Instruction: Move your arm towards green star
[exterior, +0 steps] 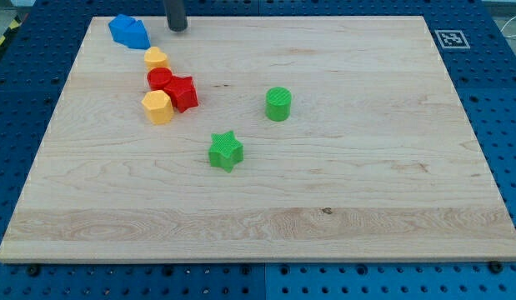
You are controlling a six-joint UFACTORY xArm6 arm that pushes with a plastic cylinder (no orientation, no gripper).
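My tip [177, 27] sat at the board's top, well apart from the green star [226, 151]; no claw showed, no legible writing.

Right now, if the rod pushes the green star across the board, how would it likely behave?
The green star looks squat and flat-bottomed, so it should slide rather than tip or roll. Its points may make it spin if my tip meets it off-centre. It sits apart from the green cylinder, so nothing should jam it.

Bare desk [366, 192] lies between my tip [177, 27] and the green star [226, 152]. The red star [182, 92] stands just left of that line.
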